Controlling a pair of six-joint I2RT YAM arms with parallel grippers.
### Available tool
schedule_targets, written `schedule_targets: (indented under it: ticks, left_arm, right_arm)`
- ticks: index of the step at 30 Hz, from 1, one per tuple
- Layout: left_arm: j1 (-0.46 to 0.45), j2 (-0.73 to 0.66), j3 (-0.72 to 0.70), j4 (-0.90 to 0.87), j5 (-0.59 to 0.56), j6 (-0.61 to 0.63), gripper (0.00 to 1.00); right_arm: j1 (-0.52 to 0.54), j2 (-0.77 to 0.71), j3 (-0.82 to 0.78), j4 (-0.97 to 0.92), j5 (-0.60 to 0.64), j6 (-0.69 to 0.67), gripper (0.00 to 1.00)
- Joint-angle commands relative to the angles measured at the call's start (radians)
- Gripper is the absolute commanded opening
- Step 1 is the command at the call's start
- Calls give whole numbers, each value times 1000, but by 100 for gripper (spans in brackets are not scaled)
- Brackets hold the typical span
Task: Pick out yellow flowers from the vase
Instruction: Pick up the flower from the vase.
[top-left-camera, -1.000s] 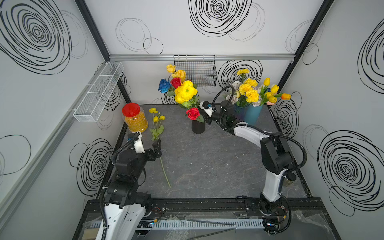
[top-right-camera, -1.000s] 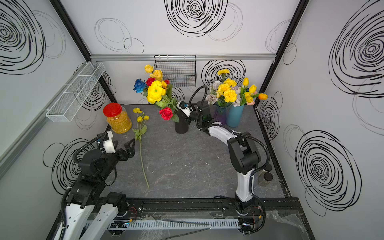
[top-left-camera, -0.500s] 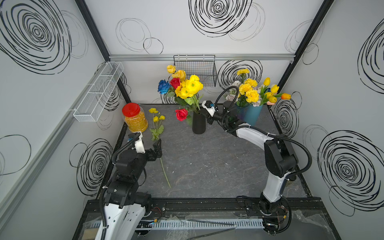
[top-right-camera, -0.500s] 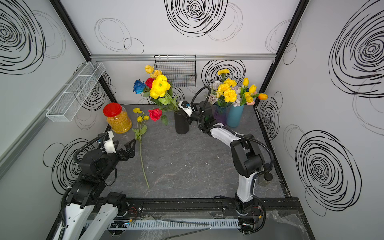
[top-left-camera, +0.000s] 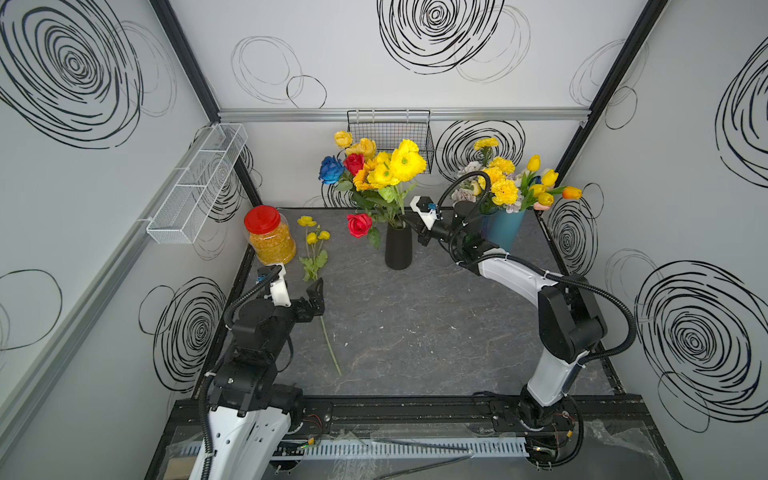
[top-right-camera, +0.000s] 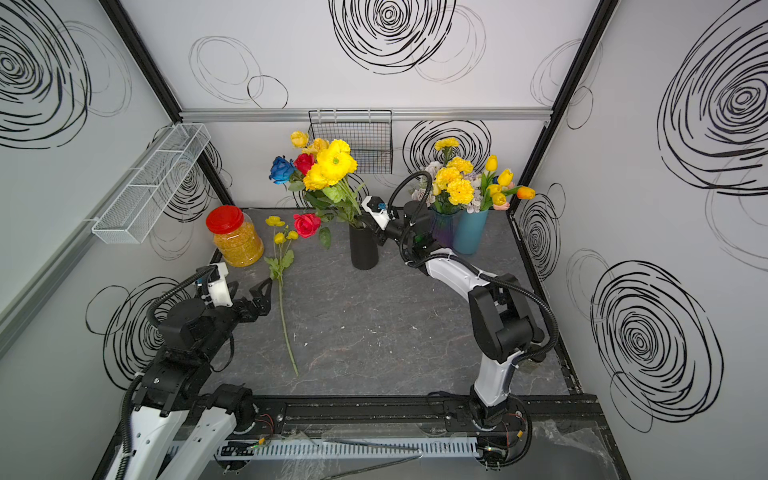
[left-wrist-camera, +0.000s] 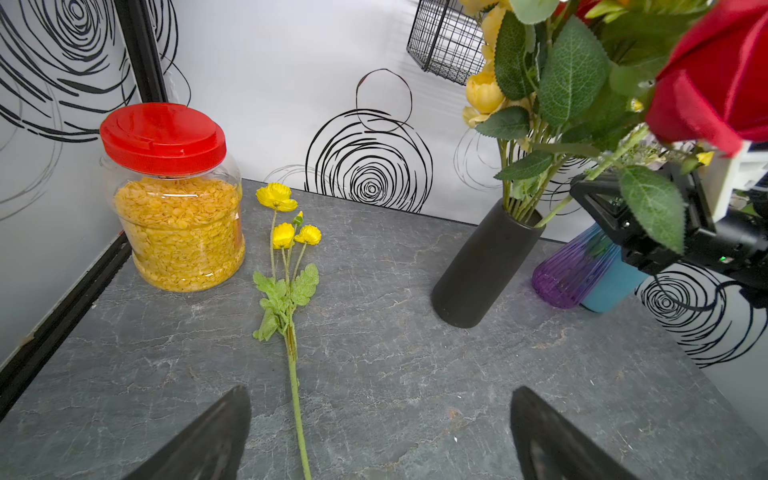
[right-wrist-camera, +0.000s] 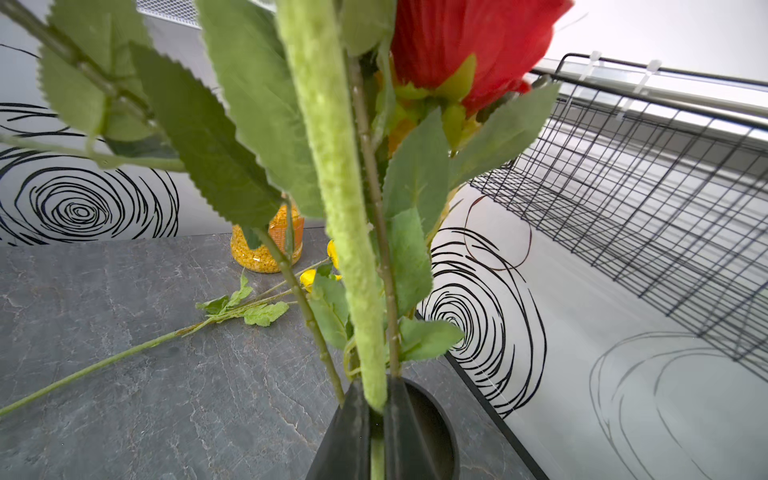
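Note:
A black vase (top-left-camera: 398, 249) (top-right-camera: 363, 249) (left-wrist-camera: 486, 266) stands at the back middle and holds yellow flowers (top-left-camera: 401, 164) (top-right-camera: 332, 164) with red and blue roses. Just above the vase mouth (right-wrist-camera: 432, 415), my right gripper (right-wrist-camera: 376, 415) (top-left-camera: 409, 222) is shut on a fuzzy green stem (right-wrist-camera: 332, 187) that runs up toward the big yellow blooms. One yellow flower sprig (top-left-camera: 313, 249) (top-right-camera: 282, 249) (left-wrist-camera: 286, 237) lies flat on the table at the left. My left gripper (left-wrist-camera: 380, 390) (top-left-camera: 318, 291) hovers open beside its stem, with nothing between the fingers.
A red-lidded jar of yellow grains (top-left-camera: 270, 237) sits at the back left. A blue vase (top-left-camera: 503, 228) and a purple vase (left-wrist-camera: 573, 270) with more blooms stand behind my right arm. A black wire basket (top-left-camera: 390, 129) and a white wire shelf (top-left-camera: 199, 183) hang on the walls.
My right gripper has risen slightly at the vase mouth. The big yellow blooms moved up and to the right, and the low red rose swung left. The left arm stayed still.

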Motion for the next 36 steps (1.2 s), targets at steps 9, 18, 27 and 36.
schedule_targets:
  ticks: [9, 18, 27, 36]
  left_arm:
    - [-6, 3, -9, 23, -13, -2, 99]
    - [-6, 9, -9, 24, -10, -2, 99]
    - [-2, 12, -9, 25, -7, -1, 99]
    - [7, 15, -9, 30, 3, -2, 99]
  right_arm:
    - [-14, -67, -11, 86, 9, 72, 6]
    - [-13, -87, -17, 104, -5, 95, 5]
    - [-14, -117, -36, 131, 36, 128, 4]
    - [-15, -152, 11, 71, 123, 222, 3]
